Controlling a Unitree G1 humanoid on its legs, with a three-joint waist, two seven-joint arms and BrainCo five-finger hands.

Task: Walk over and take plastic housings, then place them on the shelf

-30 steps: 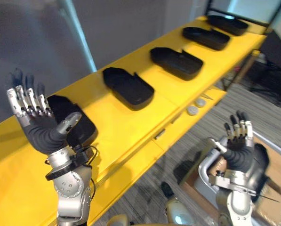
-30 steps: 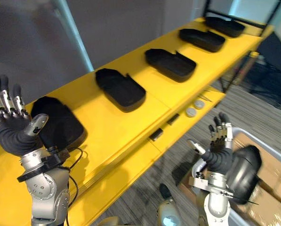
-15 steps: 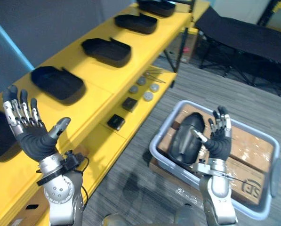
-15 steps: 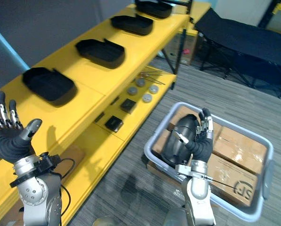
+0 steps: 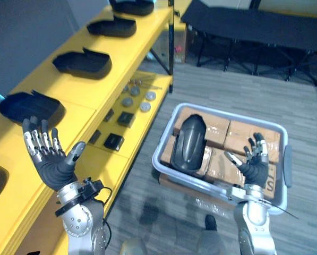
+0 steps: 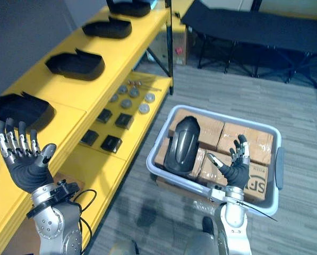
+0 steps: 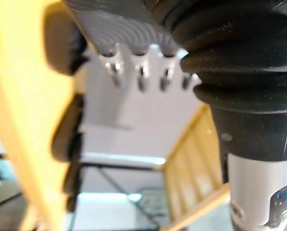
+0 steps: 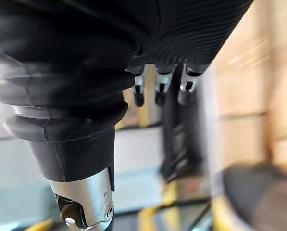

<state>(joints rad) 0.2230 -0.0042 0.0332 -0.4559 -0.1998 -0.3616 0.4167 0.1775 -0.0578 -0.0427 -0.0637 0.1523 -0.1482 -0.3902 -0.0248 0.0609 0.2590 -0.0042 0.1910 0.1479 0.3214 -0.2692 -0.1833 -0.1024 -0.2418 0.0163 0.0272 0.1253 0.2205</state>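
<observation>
A black plastic housing (image 5: 188,142) lies in a grey bin (image 5: 166,139) on top of cardboard boxes (image 5: 245,137). Several more black housings, such as the nearest one (image 5: 24,107) and another (image 5: 82,62), sit in a row on the yellow shelf (image 5: 94,93) at the left. My left hand (image 5: 51,159) is raised, palm up, fingers straight, beside the shelf's front edge, holding nothing. My right hand (image 5: 252,163) is open over the bin's near right part, a short way right of the housing, not touching it.
Small black blocks (image 5: 113,141) and round grey discs (image 5: 139,98) lie on the shelf's lower yellow ledge. A black folding cot (image 5: 254,26) stands on the grey carpet beyond the bin. Carpet shows between the shelf and the bin.
The camera has swung right, from the shelf toward the bin. The bin and its housing now lie more centrally in front of me. Both hands stay open and raised.
</observation>
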